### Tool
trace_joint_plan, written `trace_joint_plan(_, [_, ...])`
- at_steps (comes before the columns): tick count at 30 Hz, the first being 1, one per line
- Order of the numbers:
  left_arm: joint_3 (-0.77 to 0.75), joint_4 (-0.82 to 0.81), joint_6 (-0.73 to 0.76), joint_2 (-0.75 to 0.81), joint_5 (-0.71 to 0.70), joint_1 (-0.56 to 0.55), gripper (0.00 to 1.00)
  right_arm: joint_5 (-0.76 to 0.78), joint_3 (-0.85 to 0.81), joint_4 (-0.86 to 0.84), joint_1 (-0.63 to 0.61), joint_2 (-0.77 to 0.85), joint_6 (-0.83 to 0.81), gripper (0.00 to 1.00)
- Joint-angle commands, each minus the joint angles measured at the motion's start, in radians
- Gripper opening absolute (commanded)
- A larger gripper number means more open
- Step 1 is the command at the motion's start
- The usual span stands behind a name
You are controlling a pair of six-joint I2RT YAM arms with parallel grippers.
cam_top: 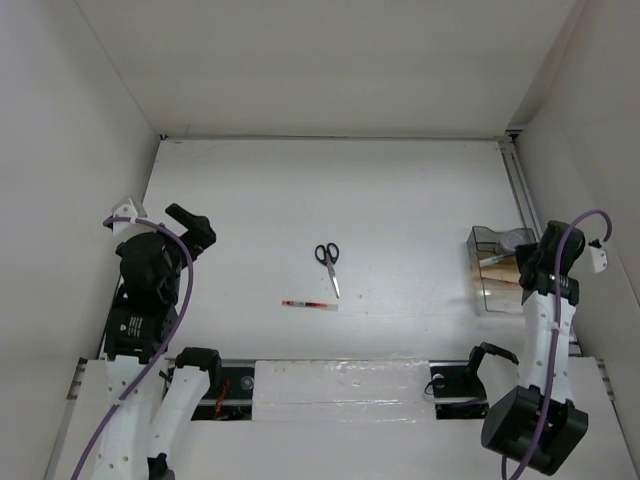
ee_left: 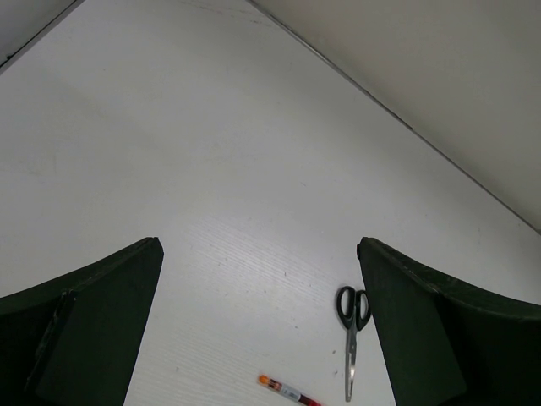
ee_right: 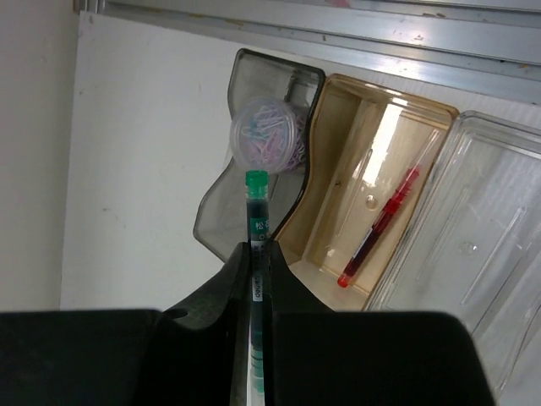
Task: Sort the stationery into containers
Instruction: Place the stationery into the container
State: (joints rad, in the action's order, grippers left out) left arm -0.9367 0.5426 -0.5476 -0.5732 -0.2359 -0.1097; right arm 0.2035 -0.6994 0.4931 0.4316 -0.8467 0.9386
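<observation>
Right pincer [ee_right: 255, 256], poised above the containers [ee_right: 385, 91], pinches the green pen [ee_right: 255, 207].

We see a lab test booth: a white table [cam_top: 400, 200] boxed by plain walls [cam_top: 70, 150], an aluminium rail [cam_top: 522, 185] at right.

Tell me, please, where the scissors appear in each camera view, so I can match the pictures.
Top external: scissors near the middle of the table, handles toward the far wall.
Left wrist: scissors at lower right, handles uppermost.
Right wrist: not in it.
Shared landmark: the red-and-dark pen lying by the blade tips, in top external and left wrist.
</observation>
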Motion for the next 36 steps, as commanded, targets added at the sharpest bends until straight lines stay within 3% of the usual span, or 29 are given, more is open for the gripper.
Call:
trace_joint_plan(1, [0.004, -0.021, 0.002, -0.013, 0.018, 0.001, 1.0, 0.103, 0.005, -0.01, 0.004, 0.029, 0.068, 0.0])
trace_joint_plan(11, [0.004, -0.03, 0.002, -0.031, 0.018, 0.001, 1.0, 0.172, 0.024, -0.028, 0.004, -0.11, 0.098, 0.0])
trace_joint_plan(28, [0.004, -0.03, 0.002, -0.04, 0.018, 0.001, 1.0, 0.177, 0.091, -0.14, 0.042, -0.176, 0.066, 0.0])
trace_joint_plan(29, [0.004, -0.03, 0.002, -0.04, 0.018, 0.001, 1.0, 0.177, 0.09, -0.152, 0.042, -0.193, 0.066, 0.01])
trace_joint_plan(30, [0.004, -0.03, 0.002, -0.04, 0.018, 0.001, 1.0, 0.177, 0.09, -0.153, 0.042, -0.206, 0.066, 0.08])
trace_joint_plan(32, [0.004, -0.03, 0.002, -0.05, 0.018, 0.001, 1.0, 0.177, 0.09, -0.162, 0.042, -0.215, 0.055, 0.08])
trace_joint_plan(36, [0.004, -0.03, 0.002, -0.05, 0.018, 0.001, 1.0, 0.154, 0.09, -0.183, 0.042, -0.215, 0.045, 0.25])
